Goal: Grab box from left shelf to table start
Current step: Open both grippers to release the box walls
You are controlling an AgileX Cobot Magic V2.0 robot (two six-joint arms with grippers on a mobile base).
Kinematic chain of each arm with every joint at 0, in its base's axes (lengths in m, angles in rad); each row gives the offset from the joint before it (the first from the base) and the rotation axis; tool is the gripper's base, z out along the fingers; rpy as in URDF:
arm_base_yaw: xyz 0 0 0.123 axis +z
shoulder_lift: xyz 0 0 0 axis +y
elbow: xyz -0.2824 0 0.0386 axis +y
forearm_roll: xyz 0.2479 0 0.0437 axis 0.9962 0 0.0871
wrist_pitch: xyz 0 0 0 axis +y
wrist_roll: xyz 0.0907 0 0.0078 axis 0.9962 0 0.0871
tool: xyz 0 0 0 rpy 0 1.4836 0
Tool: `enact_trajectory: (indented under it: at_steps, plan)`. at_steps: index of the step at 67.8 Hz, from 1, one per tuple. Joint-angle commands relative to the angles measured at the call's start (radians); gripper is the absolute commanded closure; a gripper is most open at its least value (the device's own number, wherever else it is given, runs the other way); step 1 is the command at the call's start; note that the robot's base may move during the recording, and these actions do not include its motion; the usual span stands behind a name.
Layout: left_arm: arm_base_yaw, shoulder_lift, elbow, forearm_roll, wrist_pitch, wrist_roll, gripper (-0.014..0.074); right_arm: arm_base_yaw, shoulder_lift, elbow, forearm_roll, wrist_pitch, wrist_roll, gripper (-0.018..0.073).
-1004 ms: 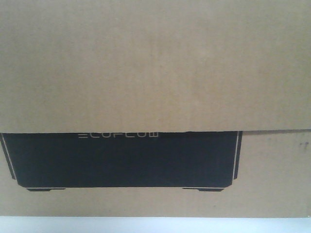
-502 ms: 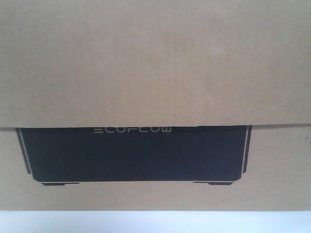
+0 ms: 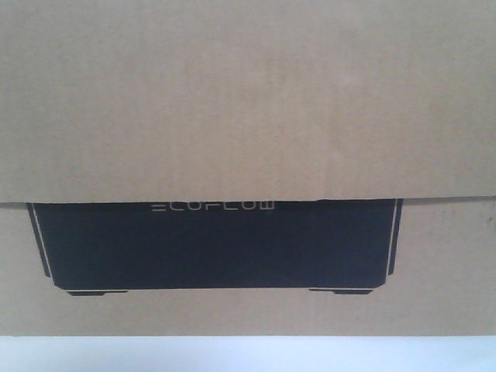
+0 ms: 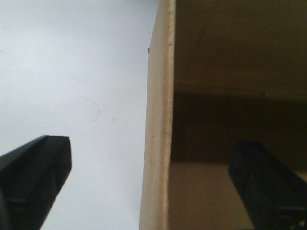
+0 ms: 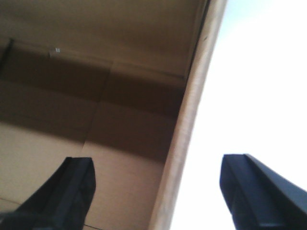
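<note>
Both the left gripper (image 4: 151,187) and right gripper (image 5: 158,191) straddle, jaws wide apart, walls of the large brown corrugated cardboard box (image 3: 248,101) above the white table (image 3: 248,355).

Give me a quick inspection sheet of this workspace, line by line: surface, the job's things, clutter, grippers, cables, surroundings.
Surface: white table, seen as a pale strip under the box in the front view.
Job's things: brown cardboard box fills the front view; black printed panel with ECOFLOW lettering faces the camera. The shelf is not in view.
Clutter: nothing seen.
Grippers: left tool open, one finger outside the box wall, one inside; right tool open, straddling the opposite wall the same way. Contact with the cardboard cannot be told.
Cables: nothing seen.
Surroundings: nothing seen beyond the box and white surface.
</note>
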Motion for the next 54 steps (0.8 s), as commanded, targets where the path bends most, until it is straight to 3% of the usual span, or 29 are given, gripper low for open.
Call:
enact_trajectory:
  at_steps: [1, 8, 14, 33, 42, 54]
  plan:
    - [-0.006, -0.107, -0.004, 0.026, -0.056, 0.026, 0.0027, 0.000, -0.084, -0.038, -0.015, -0.061, -0.005, -0.0066]
    - [-0.006, -0.207, 0.055, 0.042, -0.071, 0.049, 0.0035, 0.000, -0.157, -0.022, -0.038, -0.048, -0.005, -0.0043]
    - [-0.006, -0.307, 0.130, 0.063, -0.098, 0.057, 0.0089, 0.000, -0.221, 0.026, -0.043, -0.052, -0.005, 0.0040]
    - [-0.006, -0.674, 0.486, 0.069, -0.256, 0.051, 0.0491, 0.000, -0.515, 0.423, -0.058, -0.216, -0.005, 0.0513]
    - [-0.006, -0.816, 0.616, 0.069, -0.277, 0.057, 0.0703, 0.000, -0.690, 0.615, -0.072, -0.340, -0.005, 0.0503]
    - [-0.006, -0.961, 0.731, 0.069, -0.293, 0.051, 0.0696, 0.000, -0.932, 0.792, -0.080, -0.460, -0.005, 0.0503]
